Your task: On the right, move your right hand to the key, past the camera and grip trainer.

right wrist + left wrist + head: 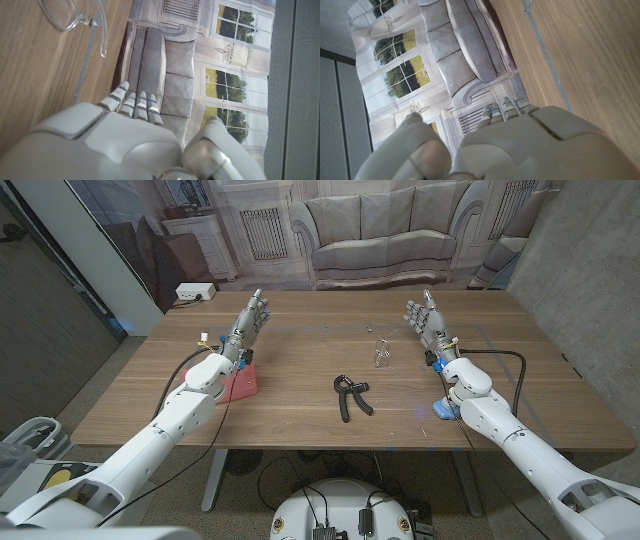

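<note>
Both my arms come in from the near corners and reach forward over the wooden table [300, 430], left on the left, right on the right. My right hand [428, 320] is up over the right side of the table, toward the far edge, fingers straight and reaching forward and holding nothing at all. From the right wrist I see the palm side of that same hand [115, 135], fingers [135, 105] side by side and pointing past the far edge at the sofa backdrop [165, 65].

My left hand [247, 328] mirrors it on the other side, raised, fingers straight, nothing in it. The left wrist view looks along its palm side, with bare wood beyond.

Down the middle lies the black grip trainer [350, 396], handles splayed toward me, well apart from both hands. Farther out, between it and my right hand, sits a small clear plastic thing [380, 350]; the right wrist camera catches it too, a see-through loop with thin arms [75, 20], near my fingertips but not touching them.

A pink block [240, 384] sits beside my left forearm. A small blue thing [443, 410] peeks out beside my right forearm.

The key? Too small to tell; I cannot say where it is.
</note>
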You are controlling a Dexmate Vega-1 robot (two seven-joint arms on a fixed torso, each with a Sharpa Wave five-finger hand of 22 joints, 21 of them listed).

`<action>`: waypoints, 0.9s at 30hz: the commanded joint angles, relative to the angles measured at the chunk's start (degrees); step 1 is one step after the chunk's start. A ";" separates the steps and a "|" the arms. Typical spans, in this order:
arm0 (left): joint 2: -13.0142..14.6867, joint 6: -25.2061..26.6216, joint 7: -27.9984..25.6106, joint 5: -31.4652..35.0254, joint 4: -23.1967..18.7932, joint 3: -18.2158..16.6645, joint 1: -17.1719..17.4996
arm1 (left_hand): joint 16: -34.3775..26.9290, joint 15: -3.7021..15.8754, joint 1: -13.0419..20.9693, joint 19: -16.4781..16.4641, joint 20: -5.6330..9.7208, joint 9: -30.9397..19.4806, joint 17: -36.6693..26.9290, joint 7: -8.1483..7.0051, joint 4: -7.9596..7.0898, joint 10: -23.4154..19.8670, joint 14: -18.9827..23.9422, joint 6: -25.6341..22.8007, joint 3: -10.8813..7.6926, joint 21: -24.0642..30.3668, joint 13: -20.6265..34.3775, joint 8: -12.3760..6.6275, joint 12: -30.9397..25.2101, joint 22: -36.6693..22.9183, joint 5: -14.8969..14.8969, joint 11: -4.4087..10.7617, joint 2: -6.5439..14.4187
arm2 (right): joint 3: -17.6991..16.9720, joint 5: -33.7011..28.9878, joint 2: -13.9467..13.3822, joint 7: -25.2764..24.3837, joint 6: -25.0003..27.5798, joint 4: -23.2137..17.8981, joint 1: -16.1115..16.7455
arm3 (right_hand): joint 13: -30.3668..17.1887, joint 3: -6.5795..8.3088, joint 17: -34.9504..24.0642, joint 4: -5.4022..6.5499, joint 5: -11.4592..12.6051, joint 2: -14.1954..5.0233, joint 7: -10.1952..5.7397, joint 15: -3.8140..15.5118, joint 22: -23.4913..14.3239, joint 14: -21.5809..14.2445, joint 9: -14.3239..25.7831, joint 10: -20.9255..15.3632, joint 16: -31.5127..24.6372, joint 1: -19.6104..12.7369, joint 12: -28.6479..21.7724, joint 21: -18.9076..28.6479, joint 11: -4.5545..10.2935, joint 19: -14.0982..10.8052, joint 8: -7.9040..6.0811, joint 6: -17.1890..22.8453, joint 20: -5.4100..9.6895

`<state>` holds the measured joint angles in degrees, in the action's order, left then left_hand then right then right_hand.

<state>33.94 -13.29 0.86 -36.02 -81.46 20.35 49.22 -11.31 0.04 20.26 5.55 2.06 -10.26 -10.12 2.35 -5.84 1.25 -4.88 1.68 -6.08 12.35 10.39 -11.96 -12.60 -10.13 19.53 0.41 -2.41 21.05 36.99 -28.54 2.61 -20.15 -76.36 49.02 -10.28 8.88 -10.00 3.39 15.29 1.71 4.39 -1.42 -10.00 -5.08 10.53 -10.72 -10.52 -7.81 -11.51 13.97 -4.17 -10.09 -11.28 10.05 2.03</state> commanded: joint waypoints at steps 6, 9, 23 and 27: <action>1.41 -0.29 -0.36 1.35 -1.87 -0.38 0.12 | -0.30 -0.17 0.84 -0.48 2.56 -0.28 -0.15 0.45 0.51 -1.37 0.98 -1.16 -0.28 0.20 0.22 -0.46 -0.43 -0.15 0.43 -0.73 0.28 | -1.07 -0.46 -1.89 -0.80 -0.30 -2.54 1.43 | -0.07 -0.01 -0.24 -0.47 0.25 -0.25 -0.33 0.01 -0.30 -0.58 0.10 -0.02 -0.30 -0.39 -0.40 -0.20 0.27 -0.50 -0.14 0.51 1.57; 1.24 -0.30 -0.27 1.23 -1.86 -0.36 0.01 | -0.27 -0.19 0.90 -0.50 2.54 -0.28 -0.15 0.53 0.54 -1.49 1.03 -1.29 -0.27 0.18 0.22 -0.47 -0.43 -0.15 0.41 -0.62 0.32 | -1.29 -0.63 -2.31 -1.11 -0.21 -3.22 1.68 | -0.07 -0.01 -0.24 -0.49 0.24 -0.27 -0.36 0.03 -0.30 -0.60 0.10 -0.06 -0.30 -0.42 -0.41 -0.23 0.31 -0.52 -0.15 0.57 1.56; 1.80 0.26 -0.19 1.06 -2.78 -0.52 0.37 | -0.22 -0.18 1.15 -0.79 2.26 -0.30 -0.18 0.51 0.65 -1.94 1.47 -1.81 -0.22 0.14 0.23 -0.47 -0.39 -0.16 0.34 -0.47 0.51 | -2.25 -0.67 -3.58 -1.07 -1.13 -4.07 3.15 | -0.06 -0.06 -0.25 -0.62 0.15 -0.37 -0.46 -0.07 -0.31 -0.77 0.11 -0.27 -0.28 -0.55 -0.46 -0.41 0.17 -0.67 -0.14 0.71 1.51; 1.99 0.29 0.09 1.00 -2.89 -0.55 0.39 | -0.20 -0.21 1.22 -0.82 2.13 -0.30 -0.19 0.42 0.67 -1.99 1.57 -1.98 -0.20 0.11 0.23 -0.47 -0.34 -0.16 0.31 -0.29 0.57 | -2.56 -0.32 -3.68 -1.06 -1.31 -4.20 3.57 | -0.06 -0.08 -0.25 -0.65 0.12 -0.40 -0.49 -0.14 -0.31 -0.80 0.11 -0.40 -0.27 -0.58 -0.49 -0.49 0.16 -0.68 -0.13 0.76 1.46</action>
<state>35.41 -13.62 0.83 -35.01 -83.68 19.94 49.34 -11.31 -0.26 20.93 4.94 2.05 -10.26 -10.13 2.76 -5.37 -0.38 -3.73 0.04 -6.08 12.35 10.54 -11.95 -12.60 -10.14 19.53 0.00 -1.73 19.29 36.27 -31.54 1.61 -20.96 -80.03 51.56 -10.27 8.63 -10.00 3.15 15.29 1.41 4.08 -1.73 -9.99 -5.39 10.53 -10.72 -10.52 -8.12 -11.51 13.70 -4.18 -10.39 -11.28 10.35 2.34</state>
